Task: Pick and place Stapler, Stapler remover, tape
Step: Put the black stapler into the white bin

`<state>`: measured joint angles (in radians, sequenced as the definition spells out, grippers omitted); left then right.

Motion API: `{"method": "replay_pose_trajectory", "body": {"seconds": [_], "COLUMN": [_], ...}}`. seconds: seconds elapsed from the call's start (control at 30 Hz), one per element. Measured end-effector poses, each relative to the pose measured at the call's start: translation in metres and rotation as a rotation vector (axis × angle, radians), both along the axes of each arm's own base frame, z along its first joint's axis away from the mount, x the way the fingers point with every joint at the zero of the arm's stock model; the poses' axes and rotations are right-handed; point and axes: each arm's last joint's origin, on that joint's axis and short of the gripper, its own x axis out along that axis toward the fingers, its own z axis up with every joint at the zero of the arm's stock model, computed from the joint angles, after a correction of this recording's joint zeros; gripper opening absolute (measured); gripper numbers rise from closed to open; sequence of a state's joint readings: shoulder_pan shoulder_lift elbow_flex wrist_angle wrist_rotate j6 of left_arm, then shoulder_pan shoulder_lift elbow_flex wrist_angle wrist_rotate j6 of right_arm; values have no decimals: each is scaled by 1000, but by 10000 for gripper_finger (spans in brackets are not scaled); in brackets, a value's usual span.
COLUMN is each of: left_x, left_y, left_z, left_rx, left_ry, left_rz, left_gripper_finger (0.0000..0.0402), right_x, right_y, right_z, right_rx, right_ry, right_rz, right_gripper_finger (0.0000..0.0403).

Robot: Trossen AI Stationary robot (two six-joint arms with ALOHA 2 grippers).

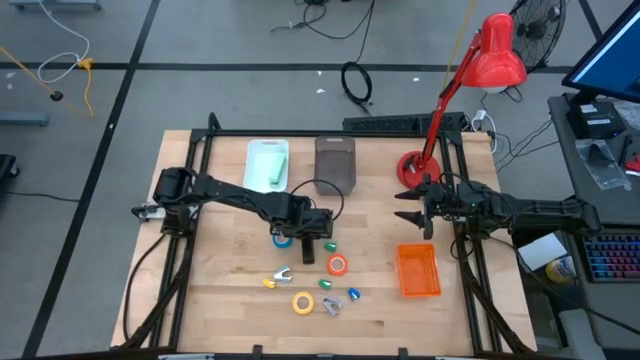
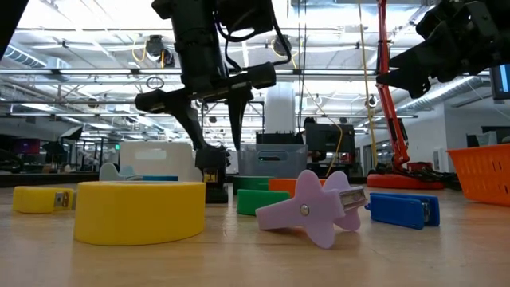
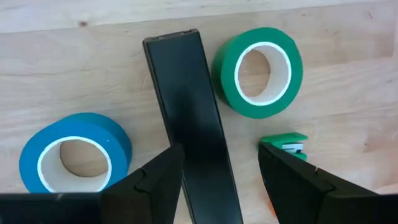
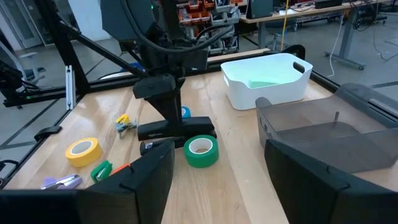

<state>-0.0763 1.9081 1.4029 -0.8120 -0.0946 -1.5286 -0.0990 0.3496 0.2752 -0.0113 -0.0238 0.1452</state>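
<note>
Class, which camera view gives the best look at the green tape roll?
The left wrist view: the green tape roll lies flat, whole and close. The right wrist view shows it farther off; the high view, not at all, hidden under the left arm; the low view, only a sliver.

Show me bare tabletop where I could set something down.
Free: the wooden table left of the yellow tape roll, and the strip between the grey bin and orange basket. Crowded: around the left gripper over the black stapler.

A red desk lamp (image 1: 470, 90) stands at the wooden tabletop's (image 1: 230, 300) far edge. Grey floor (image 1: 200, 40) with loose cables lies beyond the lamp.
</note>
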Motion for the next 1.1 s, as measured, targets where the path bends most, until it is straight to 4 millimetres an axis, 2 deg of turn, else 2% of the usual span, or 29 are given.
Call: {"method": "replay_pose_trajectory", "body": {"seconds": [1.1], "left_x": [-4], "left_y": [4], "left_z": [-3], "left_rx": [10], "left_ry": [51], "left_rz": [29], "left_gripper_finger": [214], "right_x": [0], "right_y": [0], "right_z": [0], "right_rx": [-1], "right_ry": [0], "right_rz": [-4], "right_gripper_finger": [242]}}
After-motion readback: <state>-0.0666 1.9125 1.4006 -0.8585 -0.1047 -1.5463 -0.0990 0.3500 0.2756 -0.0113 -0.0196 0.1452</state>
